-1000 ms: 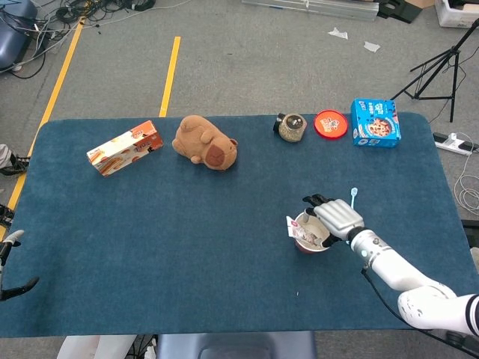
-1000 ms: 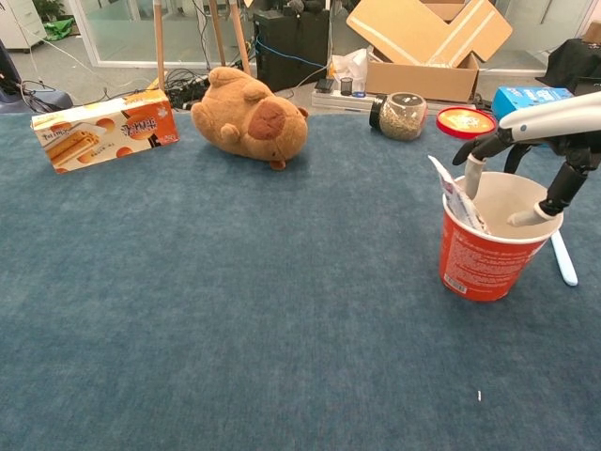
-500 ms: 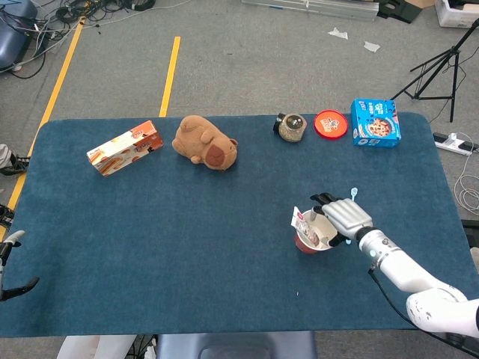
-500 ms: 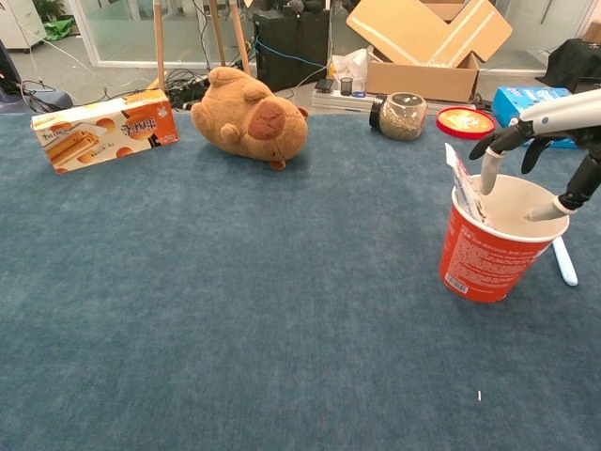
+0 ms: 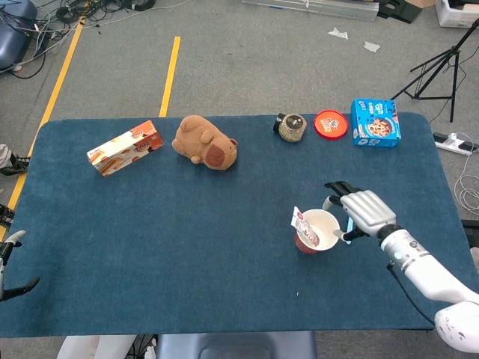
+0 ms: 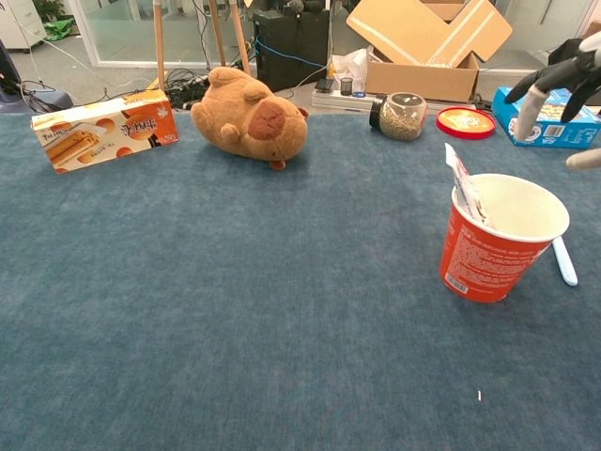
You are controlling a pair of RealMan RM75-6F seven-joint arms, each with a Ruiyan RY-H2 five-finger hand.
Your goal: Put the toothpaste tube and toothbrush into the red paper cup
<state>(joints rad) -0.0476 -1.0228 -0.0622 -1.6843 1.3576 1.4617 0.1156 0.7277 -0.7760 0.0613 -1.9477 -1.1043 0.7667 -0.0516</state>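
the red paper cup stands upright on the blue table. the toothpaste tube leans inside it and sticks out at the left rim. the toothbrush lies on the table just to the right of the cup. the right hand hovers beside the cup, fingers spread and holding nothing. the left hand is at the table's edge; i cannot tell its state.

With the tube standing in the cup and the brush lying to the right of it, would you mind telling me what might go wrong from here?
The toothbrush lies on the table close beside the red paper cup, so the right hand, reaching down for it, may well knock the light cup over.

The toothpaste tube leans on the rim and sticks out above it; a bump might tip it out.

The brush looks thin and flat on the cloth, so it may slip from the fingers.
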